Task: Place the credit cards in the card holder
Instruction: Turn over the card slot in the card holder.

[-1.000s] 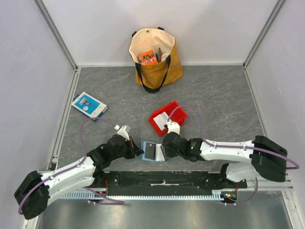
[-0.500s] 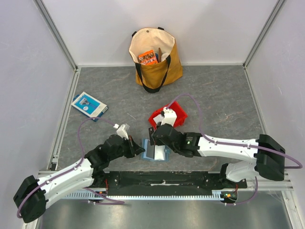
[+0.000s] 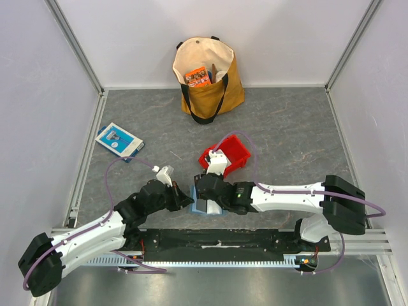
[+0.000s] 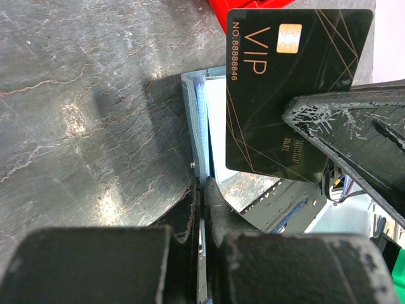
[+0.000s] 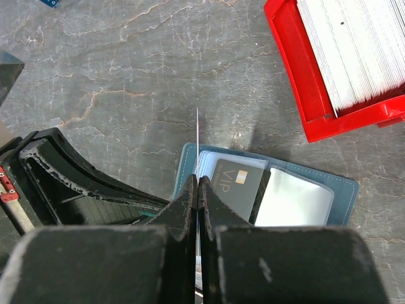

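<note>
The teal card holder (image 3: 208,208) lies open on the grey table between both arms. My left gripper (image 4: 201,183) is shut on its left edge (image 4: 196,120), pinching the flap. My right gripper (image 5: 197,180) is shut on a dark credit card marked VIP (image 4: 285,82), held upright above the holder; from the right wrist this card is only a thin edge (image 5: 197,130). Another dark VIP card (image 5: 237,182) sits in a pocket of the holder (image 5: 345,190), next to a clear pocket (image 5: 294,199). In the top view my left gripper (image 3: 187,199) and right gripper (image 3: 202,193) nearly meet.
A red bin (image 3: 237,153) holding several white cards (image 5: 354,44) stands just behind the holder. A tan tote bag (image 3: 207,80) sits at the back wall. A blue-and-white flat box (image 3: 119,140) lies at the far left.
My right arm has swung left from the holder's right side and carried its card over the holder's left half. The left gripper has stayed clamped on the holder's edge.
</note>
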